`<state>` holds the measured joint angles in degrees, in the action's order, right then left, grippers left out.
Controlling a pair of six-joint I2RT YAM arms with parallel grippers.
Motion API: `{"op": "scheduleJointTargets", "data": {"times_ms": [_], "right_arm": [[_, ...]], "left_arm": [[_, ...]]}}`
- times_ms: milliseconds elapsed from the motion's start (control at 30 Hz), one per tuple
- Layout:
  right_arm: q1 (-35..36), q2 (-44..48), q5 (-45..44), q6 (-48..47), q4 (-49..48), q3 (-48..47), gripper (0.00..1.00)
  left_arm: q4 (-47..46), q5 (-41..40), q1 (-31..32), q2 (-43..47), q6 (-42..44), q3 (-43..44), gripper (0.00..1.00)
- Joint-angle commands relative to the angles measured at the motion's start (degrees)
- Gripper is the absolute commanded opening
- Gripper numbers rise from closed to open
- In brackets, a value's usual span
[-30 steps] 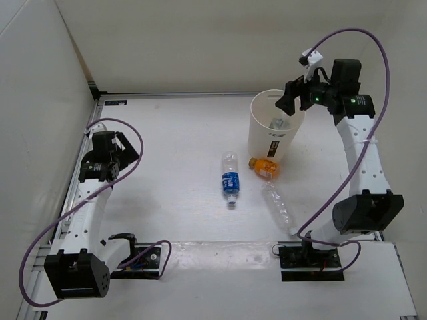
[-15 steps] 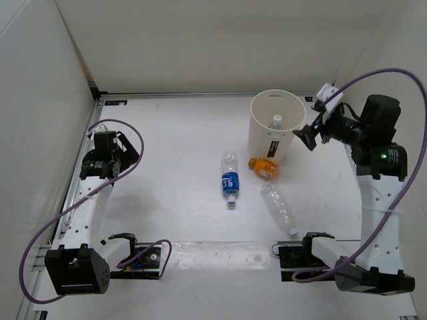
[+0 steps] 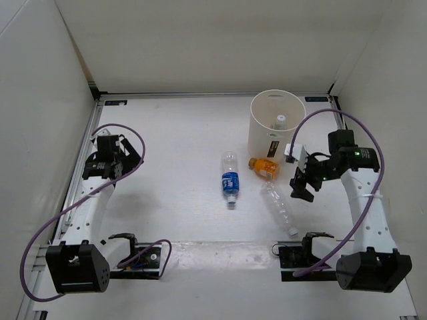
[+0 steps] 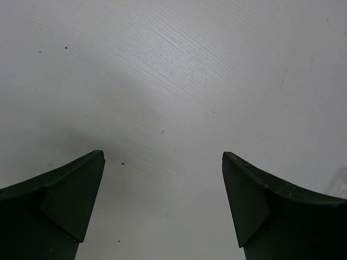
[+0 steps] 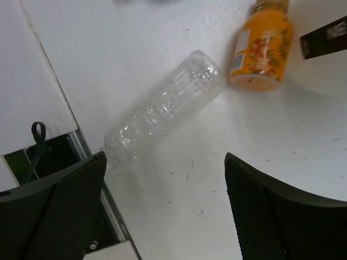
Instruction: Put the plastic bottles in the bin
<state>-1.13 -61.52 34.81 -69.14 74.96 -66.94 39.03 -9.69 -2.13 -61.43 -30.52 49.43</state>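
My left gripper point(image 4: 162, 157) and right gripper point(image 5: 165, 157) both hang spread apart over a white, scuffed table point(image 3: 173, 133) boxed by white walls point(image 3: 200, 40).

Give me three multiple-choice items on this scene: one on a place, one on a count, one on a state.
1. Where is the orange bottle?
A. on the table beside the bin's foot
B. inside the bin
C. by the left wall

2. How many bottles lie on the table outside the bin?
A. one
B. five
C. three

3. The right gripper is:
A. shut on a bottle
B. open and empty
C. shut on the bin's rim

Answers:
1 A, it lies by the bin's base.
2 C, the orange bottle, blue-label bottle and clear bottle.
3 B, its fingers stand apart with nothing held between them.
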Motion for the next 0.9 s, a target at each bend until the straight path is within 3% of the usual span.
{"op": "scheduleJointTargets", "data": {"times_ms": [0, 133, 367, 600, 867], "right_arm": [[0.7, -0.4, -2.9, -2.5, 6.9, 4.1, 0.9], [4.6, -4.0, -7.2, 2.6, 1.2, 8.4, 0.9], [7.4, -16.1, -7.1, 17.6, 0.4, 6.2, 0.9], [13.9, -17.2, -12.6, 22.6, -3.8, 8.3, 0.9], [14.3, -21.3, -21.1, 28.8, -10.3, 11.9, 0.9]], "left_arm": [[-1.3, 1.2, -0.3, 0.4, -0.2, 0.1, 1.0], [-1.1, 0.5, -0.2, 0.4, 0.2, 0.6, 1.0], [-1.0, 0.8, -0.3, 1.2, -0.7, 0.1, 1.0], [-1.9, 2.5, -0.2, 1.6, -0.2, -0.6, 1.0], [-1.1, 2.7, -0.2, 5.5, -1.1, -1.8, 1.0]]}}
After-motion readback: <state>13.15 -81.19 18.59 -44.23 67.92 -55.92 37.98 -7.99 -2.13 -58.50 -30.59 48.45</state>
